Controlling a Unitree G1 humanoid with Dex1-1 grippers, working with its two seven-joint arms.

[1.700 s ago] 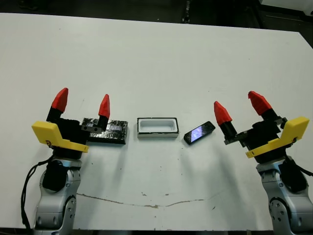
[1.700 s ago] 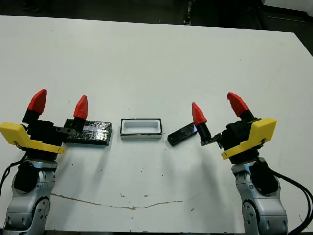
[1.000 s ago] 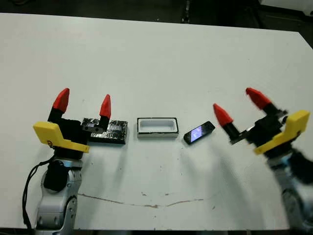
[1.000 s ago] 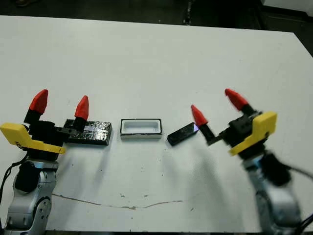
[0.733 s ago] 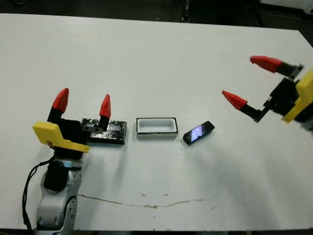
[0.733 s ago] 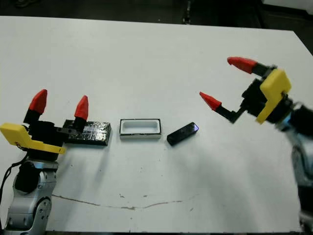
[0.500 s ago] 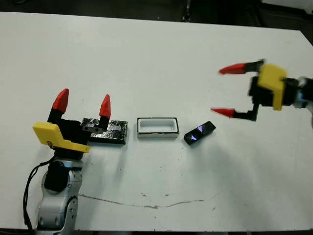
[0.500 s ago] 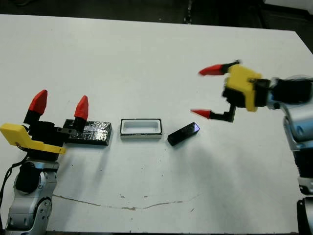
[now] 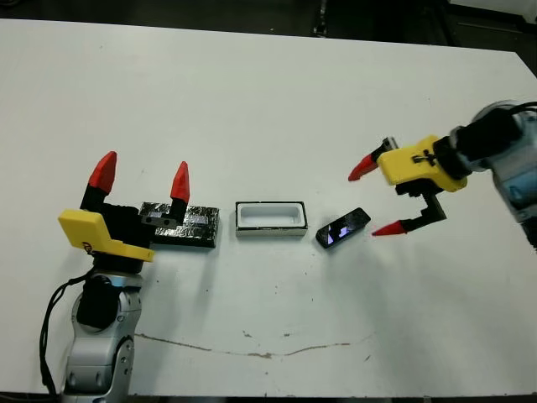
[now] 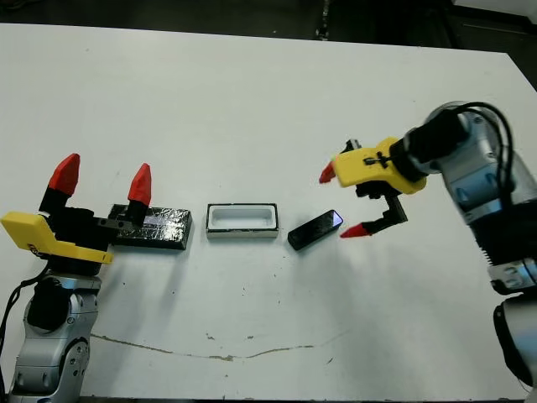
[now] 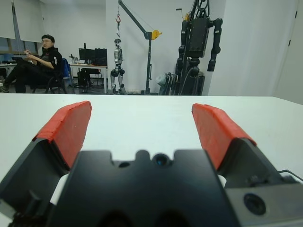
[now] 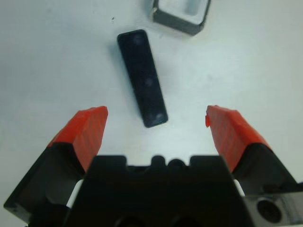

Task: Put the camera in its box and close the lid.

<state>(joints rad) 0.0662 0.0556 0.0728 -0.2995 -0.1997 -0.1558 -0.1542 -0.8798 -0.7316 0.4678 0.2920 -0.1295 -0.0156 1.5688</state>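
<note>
White worktop [image 9: 268, 101], pale-walled room.
Beyond it we see a seated person [image 11: 35, 64], a desk [image 11: 92, 66] and a crane stand [image 11: 144, 52].

Counter [image 9: 277, 101] is smooth matt white, w/ a thin brownish scuff line [image 9: 252, 346] near the front edge. Camera [image 9: 342, 227] looks like glossy black plastic, face throwing a bluish-purple reflection. Box [image 9: 269, 218] has thick white walls, matt, prob plastic or foam, can't tell which. Lid [image 9: 183, 225] is shiny black w/ silvery crinkled, foil-like glints on top. Right gripper [image 9: 382, 195] and left gripper [image 9: 141, 178]: red tips look matt and rubbery, yellow shells smooth plastic, black bodies matt.
</note>
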